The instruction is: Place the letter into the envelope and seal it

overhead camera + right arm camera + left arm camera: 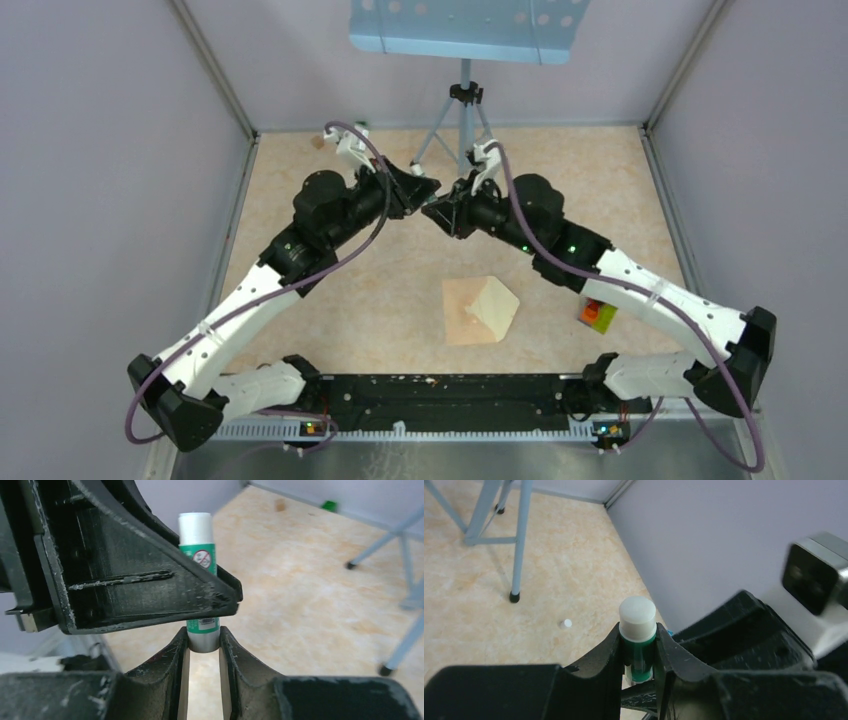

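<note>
My left claw (638, 641) is clamped on the green barrel of a glue stick (637, 617), whose white end pokes out above the fingers. My right claw (202, 641) pinches the opposite end of the same stick, so the two meet in the air over the far half of the table (330, 300). The stick looks light, rigid and smooth, the kind of plastic that twists in a loose pinch. I judge that a firm hold across the barrel on one side and on the end piece on the other suits twisting the glue out.

The envelope (458, 315) lies flat on the table, well nearer my bases. Its open flap is at the right; I cannot tell whether the letter is tucked inside. Both are thin, limp paper that will slide easily, so they are best pressed flat or taken by an edge.
</note>
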Available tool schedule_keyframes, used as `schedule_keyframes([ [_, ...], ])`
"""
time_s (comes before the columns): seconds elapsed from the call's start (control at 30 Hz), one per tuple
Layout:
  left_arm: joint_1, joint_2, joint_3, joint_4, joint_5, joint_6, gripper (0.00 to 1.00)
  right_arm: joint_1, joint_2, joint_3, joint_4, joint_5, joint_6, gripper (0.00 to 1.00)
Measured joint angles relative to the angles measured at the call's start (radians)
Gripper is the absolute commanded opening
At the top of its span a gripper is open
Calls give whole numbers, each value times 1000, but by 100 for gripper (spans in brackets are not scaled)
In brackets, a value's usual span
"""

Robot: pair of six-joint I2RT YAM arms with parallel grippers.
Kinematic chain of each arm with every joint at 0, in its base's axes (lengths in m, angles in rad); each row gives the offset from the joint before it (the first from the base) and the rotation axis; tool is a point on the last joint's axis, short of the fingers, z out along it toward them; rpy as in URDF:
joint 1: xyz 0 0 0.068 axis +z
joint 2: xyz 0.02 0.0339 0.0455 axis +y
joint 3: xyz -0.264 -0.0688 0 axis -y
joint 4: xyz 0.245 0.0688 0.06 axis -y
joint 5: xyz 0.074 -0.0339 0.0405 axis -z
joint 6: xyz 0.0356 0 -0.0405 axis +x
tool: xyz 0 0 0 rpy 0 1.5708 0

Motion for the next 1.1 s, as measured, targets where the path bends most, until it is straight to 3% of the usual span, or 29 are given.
schedule_keyframes([
  [0.13, -1, -59, -56, 118, 80, 51, 0, -132, -45, -57, 106, -387, 143, 9],
  [0.37, -2, -154, -134, 230, 210, 98, 0, -201, -51, -130, 314, -721, 341, 11],
  [0.43, -3, -159, -140, 254, 238, 103, 0, -213, -53, -144, 358, -772, 387, 17],
  [0.53, -4, -159, -145, 278, 260, 103, 0, -221, -56, -148, 380, -803, 417, 38],
  [0.6, -4, -159, -147, 284, 262, 106, 0, -221, -66, -148, 365, -795, 416, 52],
  [0.7, -4, -159, -148, 284, 246, 109, 0, -225, -97, -148, 307, -740, 383, 60],
  [0.87, -4, -156, -142, 252, 185, 94, 0, -195, -174, -148, 163, -531, 261, 61],
  [1.1, -4, -89, -62, 161, 97, 46, 0, -21, -206, -132, 16, -122, 50, 57],
])
